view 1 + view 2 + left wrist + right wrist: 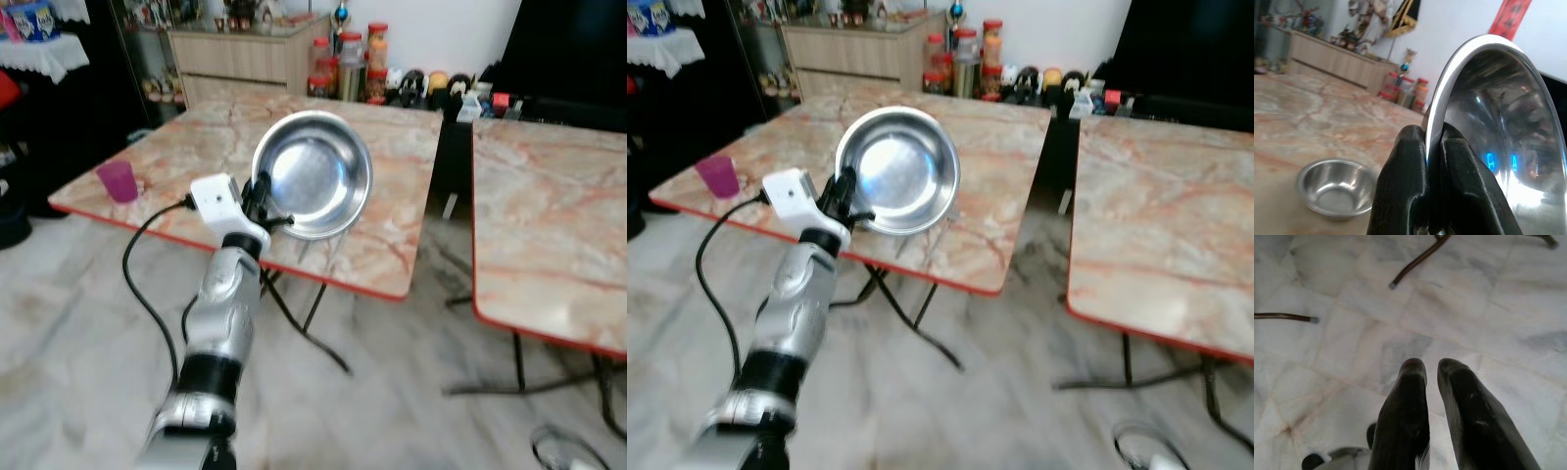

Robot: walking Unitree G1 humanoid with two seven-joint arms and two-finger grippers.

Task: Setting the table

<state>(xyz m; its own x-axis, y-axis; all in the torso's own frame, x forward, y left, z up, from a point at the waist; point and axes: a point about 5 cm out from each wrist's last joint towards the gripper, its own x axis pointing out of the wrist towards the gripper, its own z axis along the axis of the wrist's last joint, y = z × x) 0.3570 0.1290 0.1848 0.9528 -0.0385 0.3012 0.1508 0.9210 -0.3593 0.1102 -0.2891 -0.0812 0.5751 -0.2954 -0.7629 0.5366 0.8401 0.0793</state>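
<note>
A: What does the left hand (1431, 161) have?
B: Its fingers pinch the rim of a steel bowl (315, 174), held tilted on edge above the marble worktop (392, 157).
A: And beyond it?
B: A small steel bowl (1336, 186) sits on the worktop just past the fingers; a purple cup (119, 181) stands well off to the hand's left.
A: The right hand (1432, 369)?
B: Hanging over the floor (1488, 323), fingers nearly together, holding nothing.

left arm (220, 304): my silver forearm casing, black joint ring near the elbow | wrist: white boxy camera housing (216, 201) | black cable (147, 284) looping off it | fingers (1415, 191): long, glossy black, rounded tips
</note>
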